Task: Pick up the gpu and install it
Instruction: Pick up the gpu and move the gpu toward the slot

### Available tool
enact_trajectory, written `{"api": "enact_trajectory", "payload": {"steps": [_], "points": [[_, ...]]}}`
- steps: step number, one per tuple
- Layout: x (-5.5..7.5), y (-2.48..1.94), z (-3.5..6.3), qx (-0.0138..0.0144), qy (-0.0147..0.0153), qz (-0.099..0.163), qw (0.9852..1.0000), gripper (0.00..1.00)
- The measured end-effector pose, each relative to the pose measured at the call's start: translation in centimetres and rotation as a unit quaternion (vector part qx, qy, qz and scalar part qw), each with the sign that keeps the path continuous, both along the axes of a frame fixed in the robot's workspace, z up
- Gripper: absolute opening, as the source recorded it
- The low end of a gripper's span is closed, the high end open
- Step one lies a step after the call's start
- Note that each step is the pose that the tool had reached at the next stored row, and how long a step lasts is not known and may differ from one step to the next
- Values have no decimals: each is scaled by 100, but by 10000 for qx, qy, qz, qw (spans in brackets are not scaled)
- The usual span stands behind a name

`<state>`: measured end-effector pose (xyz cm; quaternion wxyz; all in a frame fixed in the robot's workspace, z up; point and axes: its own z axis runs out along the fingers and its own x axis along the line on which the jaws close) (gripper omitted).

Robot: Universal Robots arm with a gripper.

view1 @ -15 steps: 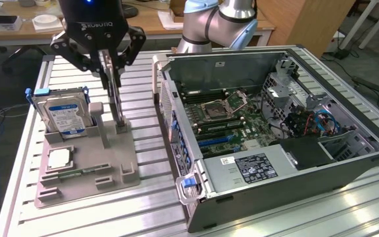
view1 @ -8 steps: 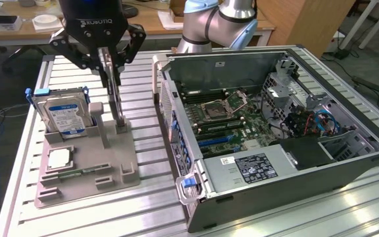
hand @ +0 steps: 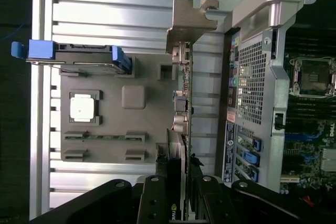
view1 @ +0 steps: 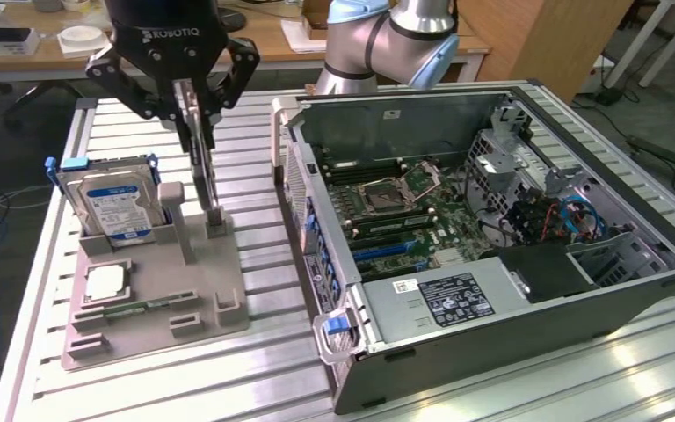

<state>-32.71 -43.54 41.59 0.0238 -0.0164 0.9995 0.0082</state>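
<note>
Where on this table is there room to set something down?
The table is bare between the grey holder and its near edge, and beside the computer case at the exterior view's right. The strip between holder and case is tight.

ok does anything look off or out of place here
Nothing stands out. The gpu stands upright in its slot on the grey holder, with the claw closed on its upper part. The hard drive stands straight beside it, and the open computer case lies squarely alongside.
</note>
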Motion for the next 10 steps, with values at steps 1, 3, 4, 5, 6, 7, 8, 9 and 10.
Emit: {"api": "enact_trajectory", "payload": {"steps": [1,3,4,5,6,7,8,9,10], "points": [[0,0,6,1,0,0,10000,26],[0,0,16,2,0,0,10000,26],[0,0,21,2,0,0,10000,26],[0,0,27,2,0,0,10000,26],[0,0,32,2,0,0,10000,26],[0,0,38,2,0,0,10000,26],[0,0,44,3,0,0,10000,26],[0,0,50,3,0,0,10000,26],[0,0,56,3,0,0,10000,26]]}}
